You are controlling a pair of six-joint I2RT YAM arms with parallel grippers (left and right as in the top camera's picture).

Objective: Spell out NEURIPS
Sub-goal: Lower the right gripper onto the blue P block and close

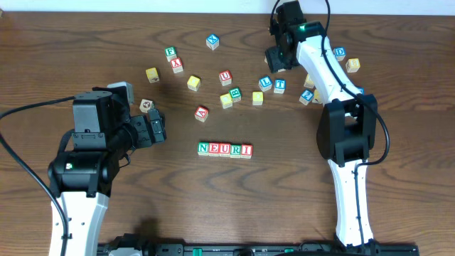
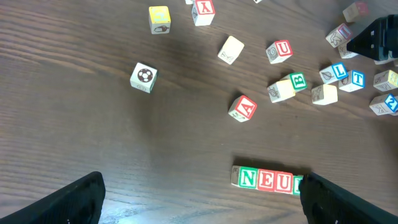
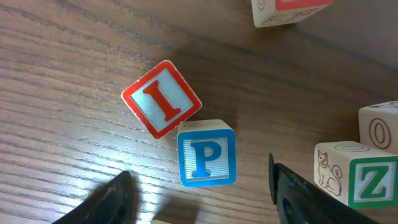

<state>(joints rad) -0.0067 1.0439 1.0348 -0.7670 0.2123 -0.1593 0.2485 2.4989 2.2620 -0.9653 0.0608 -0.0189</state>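
The blue P cube (image 3: 206,154) sits at the back of the desk (image 3: 62,74), just right of the centre, touching a red I cube (image 3: 161,98) at one corner. The right claw (image 1: 276,60) stands open astride it, gripping nothing. The cube is probably light, stiff wood with smooth faces. It is best pinched squarely on two opposite flat sides, since a corner hold would likely twist it. The left claw (image 1: 155,129) is wide open and empty. The NEURI row (image 1: 225,149) lies near the centre.

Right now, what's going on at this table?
The robot is spelling NEURIPS. The row of blocks reads N, E, U, R, I, so P and S are missing. The right gripper is down over the blue P block at the back, fingers open either side, not gripping yet. A red I block touches its corner. The left gripper hangs open near the row, holding nothing.
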